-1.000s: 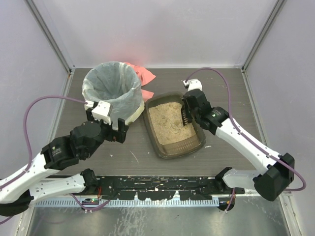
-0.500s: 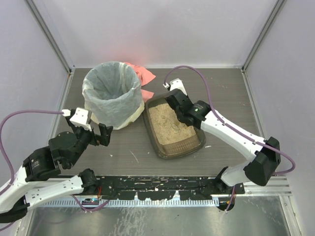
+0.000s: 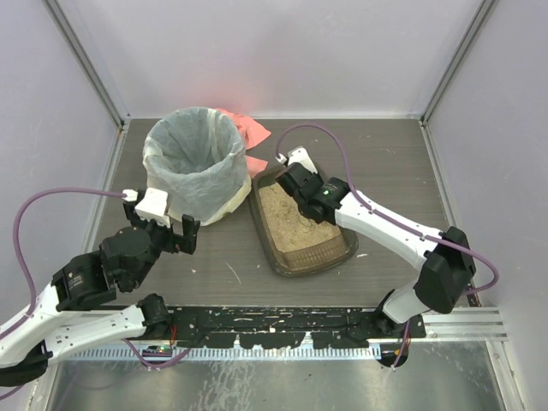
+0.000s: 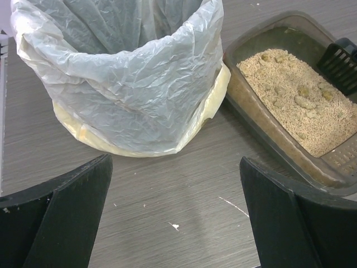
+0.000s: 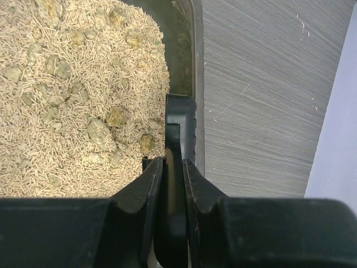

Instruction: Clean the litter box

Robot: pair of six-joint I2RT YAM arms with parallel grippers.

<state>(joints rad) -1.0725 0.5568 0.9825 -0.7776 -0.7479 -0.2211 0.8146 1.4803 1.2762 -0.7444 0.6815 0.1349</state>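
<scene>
- Well, my right gripper [image 5: 173, 162] was clamped tight on the smooth black plastic handle of the scoop [image 5: 179, 114], low in the middle of the right wrist frame.
- My left gripper [image 4: 175, 162] hung spread wide, with nothing between its matte black fingers [image 4: 72, 218] at the bottom corners of the left wrist frame.
- The litter box [image 3: 312, 259], a shallow, glossy smoky-brown tray with rounded corners, sat at the centre of the overhead frame.
- Its litter [image 5: 72, 84] was tan and made of short stick-like pellets, with lumpy clumps [image 5: 100, 131] scattered through it.
- The round bin [image 3: 201, 193], just left of the tray, wore a crinkled translucent white bag over a pale yellow wall.
- The table [image 3: 385, 154] showed a streaky grey-brown wood grain.
- A red cloth [image 3: 248, 128] lay crumpled just right of the bin.
</scene>
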